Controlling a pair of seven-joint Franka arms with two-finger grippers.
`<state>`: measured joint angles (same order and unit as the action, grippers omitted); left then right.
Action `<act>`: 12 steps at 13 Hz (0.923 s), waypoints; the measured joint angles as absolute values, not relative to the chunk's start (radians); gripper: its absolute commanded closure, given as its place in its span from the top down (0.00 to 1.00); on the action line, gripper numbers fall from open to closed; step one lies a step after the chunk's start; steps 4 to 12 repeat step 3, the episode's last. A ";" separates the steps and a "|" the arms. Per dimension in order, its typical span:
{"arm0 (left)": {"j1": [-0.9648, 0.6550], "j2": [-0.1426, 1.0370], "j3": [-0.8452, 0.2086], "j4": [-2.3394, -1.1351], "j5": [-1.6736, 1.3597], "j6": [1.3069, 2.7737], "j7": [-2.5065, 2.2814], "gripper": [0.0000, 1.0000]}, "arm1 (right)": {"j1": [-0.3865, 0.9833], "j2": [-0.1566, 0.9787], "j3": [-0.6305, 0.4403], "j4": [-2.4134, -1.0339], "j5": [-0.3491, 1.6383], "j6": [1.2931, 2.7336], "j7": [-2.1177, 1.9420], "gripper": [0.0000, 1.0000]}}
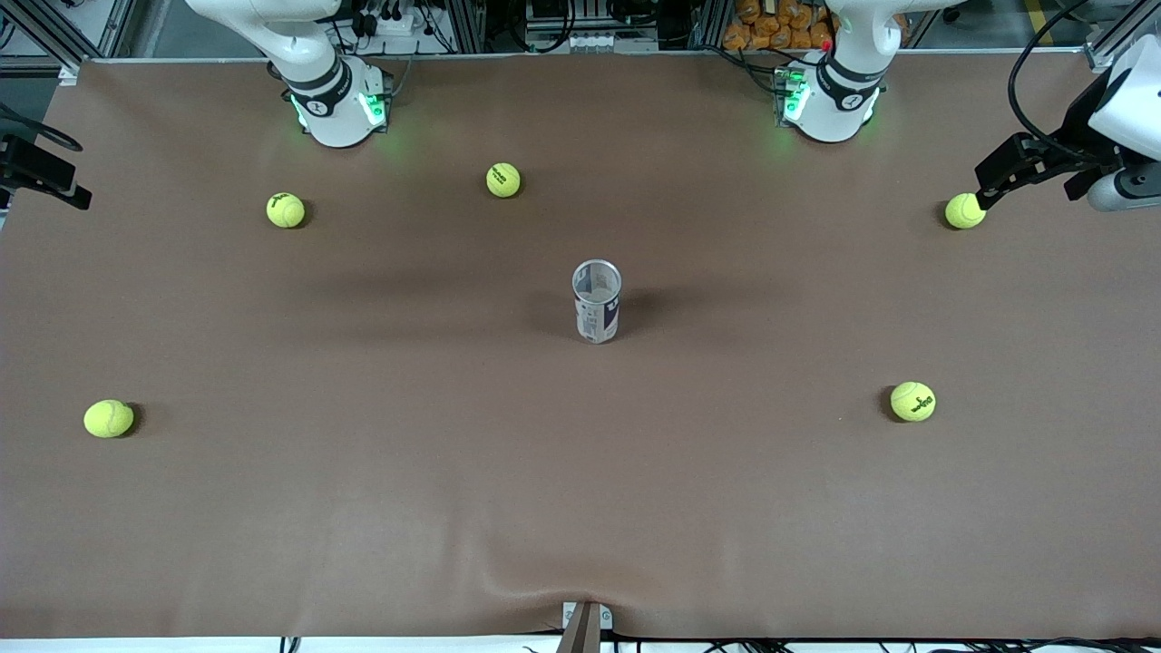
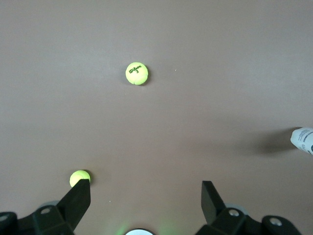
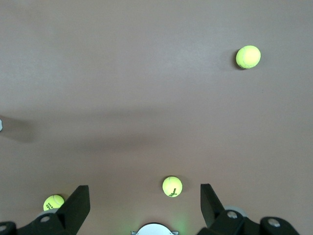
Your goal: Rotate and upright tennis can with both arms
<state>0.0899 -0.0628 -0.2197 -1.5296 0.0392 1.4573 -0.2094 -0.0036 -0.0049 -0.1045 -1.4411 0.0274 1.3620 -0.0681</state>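
Observation:
The tennis can (image 1: pixel 597 304) stands upright in the middle of the table, open metallic rim up, with blue and red label markings. Its edge shows in the left wrist view (image 2: pixel 304 140). My left gripper (image 1: pixel 987 189) hangs in the air over the left arm's end of the table, off to the side of a tennis ball (image 1: pixel 964 210). It is open and empty (image 2: pixel 145 185). My right gripper (image 1: pixel 54 181) hangs over the right arm's end of the table, open and empty (image 3: pixel 144 190). Both grippers are well apart from the can.
Several yellow-green tennis balls lie scattered on the brown table (image 1: pixel 580 508): two (image 1: pixel 286 209) (image 1: pixel 503 180) near the right arm's base, one (image 1: pixel 109 418) nearer the camera at that end, two (image 1: pixel 912 401) toward the left arm's end. A clamp (image 1: pixel 585 621) sits at the front edge.

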 measured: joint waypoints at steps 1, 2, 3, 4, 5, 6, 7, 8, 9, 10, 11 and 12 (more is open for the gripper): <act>0.096 -0.063 -0.219 -1.529 0.031 1.453 -0.209 1.00 | -0.003 -0.005 -0.101 -1.441 0.022 1.362 -0.068 1.00; 0.109 -0.063 -0.219 -1.529 0.017 1.452 -0.208 1.00 | -0.002 -0.005 -0.098 -1.441 0.019 1.362 -0.068 1.00; 0.119 -0.063 -0.217 -1.529 0.006 1.451 -0.200 1.00 | -0.002 -0.005 -0.097 -1.441 0.019 1.362 -0.068 1.00; 0.119 -0.063 -0.217 -1.529 0.006 1.451 -0.200 1.00 | -0.002 -0.005 -0.097 -1.441 0.019 1.362 -0.068 1.00; 0.119 -0.063 -0.217 -1.529 0.006 1.451 -0.200 1.00 | -0.002 -0.005 -0.097 -1.441 0.019 1.362 -0.068 1.00; 0.119 -0.063 -0.217 -1.529 0.006 1.451 -0.200 1.00 | -0.002 -0.005 -0.097 -1.441 0.019 1.362 -0.068 1.00; 0.119 -0.063 -0.217 -1.529 0.006 1.451 -0.200 1.00 | -0.002 -0.005 -0.097 -1.441 0.019 1.362 -0.068 1.00; 0.119 -0.063 -0.217 -1.529 0.006 1.451 -0.200 1.00 | -0.002 -0.005 -0.097 -1.441 0.019 1.362 -0.068 1.00; 0.119 -0.063 -0.217 -1.529 0.006 1.451 -0.200 1.00 | -0.002 -0.005 -0.097 -1.441 0.019 1.362 -0.068 1.00; 0.119 -0.063 -0.217 -1.529 0.006 1.451 -0.200 1.00 | -0.002 -0.005 -0.097 -1.441 0.019 1.362 -0.068 1.00; 0.119 -0.063 -0.217 -1.529 0.006 1.451 -0.200 1.00 | -0.002 -0.005 -0.097 -1.441 0.019 1.362 -0.068 1.00; 0.119 -0.063 -0.217 -1.529 0.006 1.451 -0.200 1.00 | -0.002 -0.005 -0.097 -1.441 0.019 1.362 -0.068 1.00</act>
